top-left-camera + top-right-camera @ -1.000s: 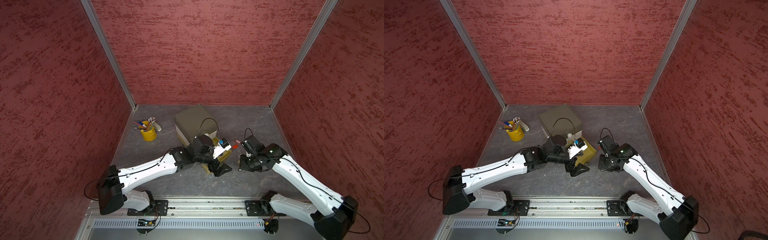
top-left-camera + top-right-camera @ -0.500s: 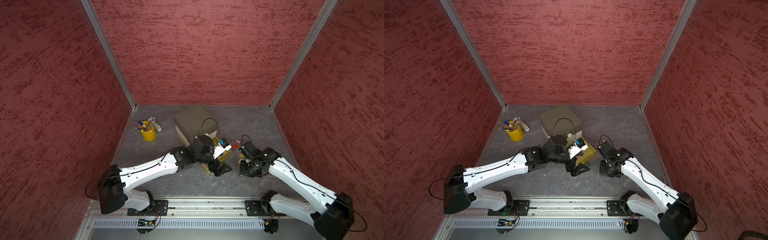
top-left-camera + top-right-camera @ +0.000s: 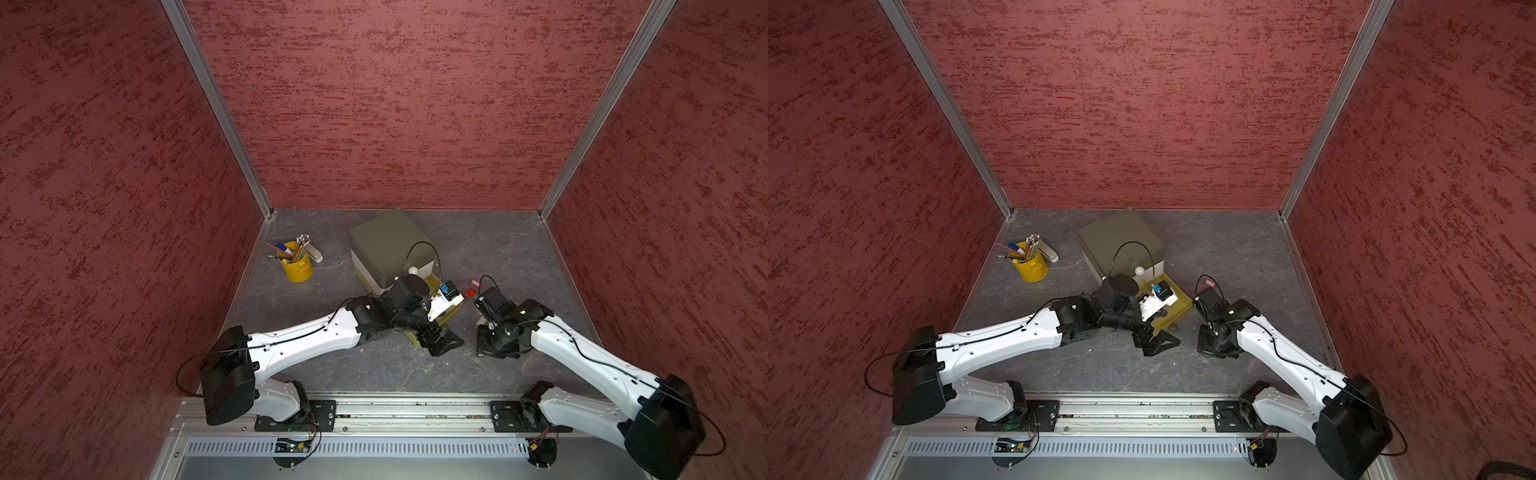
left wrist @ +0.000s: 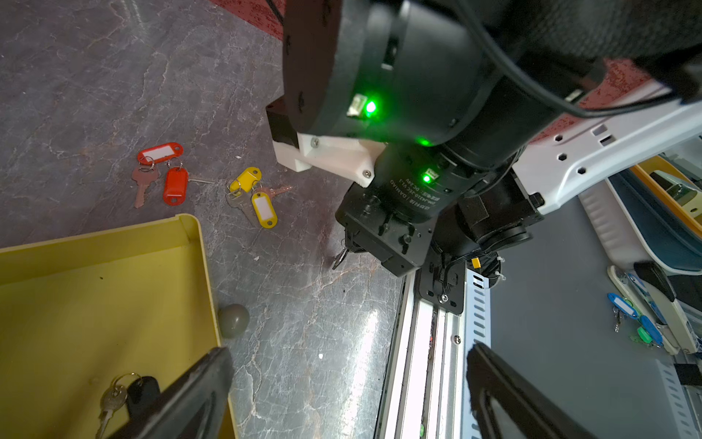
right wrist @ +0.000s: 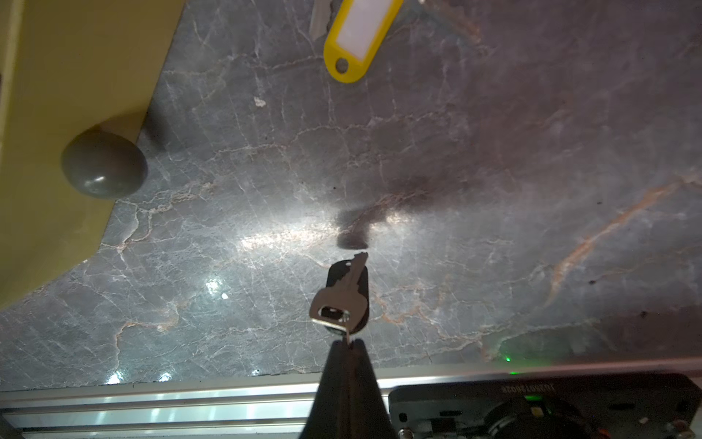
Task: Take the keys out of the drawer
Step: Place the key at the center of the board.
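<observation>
Keys first: I count 6 across my feeds. My right pincer (image 5: 347,344) is clenched on the ring of a black-tagged key (image 5: 343,300). It hangs from the fingertips just above the grey tabletop (image 5: 494,171), and I cannot tell whether its tip touches the surface. 2 red-tagged keys (image 4: 175,186) and 2 yellow-tagged keys (image 4: 263,209) lie on the tabletop outside the yellow drawer (image 4: 95,296), the 2 pairs near each other but apart.

The other black-tagged key (image 4: 114,399) lies on the drawer's floor near the front wall. It is partly hidden under 1 finger (image 4: 197,387) of my left pincer (image 4: 349,384), which stands released, jaws wide, grasping nothing. Its other finger is over the tabletop, short of the rail (image 4: 425,342) at the table's edge. The drawer's grey knob (image 4: 233,320) sticks out from the front wall.

In both top views the drawer (image 3: 454,312) (image 3: 1177,307) sits pulled out of the olive cabinet (image 3: 388,241), just below the centre of the frame and mostly covered by my left arm. In a top view the red-tagged keys (image 3: 470,294) show just right of the drawer. A yellow pencil cup (image 3: 297,268) stands left of centre, well apart from the cabinet.
</observation>
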Motion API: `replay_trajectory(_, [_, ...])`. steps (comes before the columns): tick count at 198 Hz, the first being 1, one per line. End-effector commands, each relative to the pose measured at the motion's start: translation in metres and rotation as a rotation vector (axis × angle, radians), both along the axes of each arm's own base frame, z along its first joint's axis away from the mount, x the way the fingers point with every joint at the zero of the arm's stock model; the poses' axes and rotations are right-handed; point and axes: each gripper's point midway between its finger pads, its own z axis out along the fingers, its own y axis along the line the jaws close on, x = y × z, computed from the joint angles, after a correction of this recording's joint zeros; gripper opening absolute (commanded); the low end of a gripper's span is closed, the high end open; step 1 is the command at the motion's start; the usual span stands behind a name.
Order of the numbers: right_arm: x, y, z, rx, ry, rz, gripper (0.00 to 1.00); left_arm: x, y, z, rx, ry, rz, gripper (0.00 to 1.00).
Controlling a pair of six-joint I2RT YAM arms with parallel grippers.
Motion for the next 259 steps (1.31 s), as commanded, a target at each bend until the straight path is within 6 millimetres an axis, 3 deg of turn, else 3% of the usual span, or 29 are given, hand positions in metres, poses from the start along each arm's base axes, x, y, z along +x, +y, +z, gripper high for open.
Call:
replay_trajectory(1, [0.003,0.007,-0.005,0.024,-0.001,0.005,0.00,-0.003,-0.006,-0.004,-0.011,0.005,-0.007,1.00])
replay_trajectory(147, [0.033,0.025,-0.028,0.013,0.021,0.021,0.00,-0.002,-0.003,-0.007,0.009,-0.003,-0.011,1.00])
replay_trajectory(259, [0.052,0.023,-0.037,-0.003,0.027,0.018,0.00,-0.001,0.005,-0.011,0.021,-0.001,-0.004,1.00])
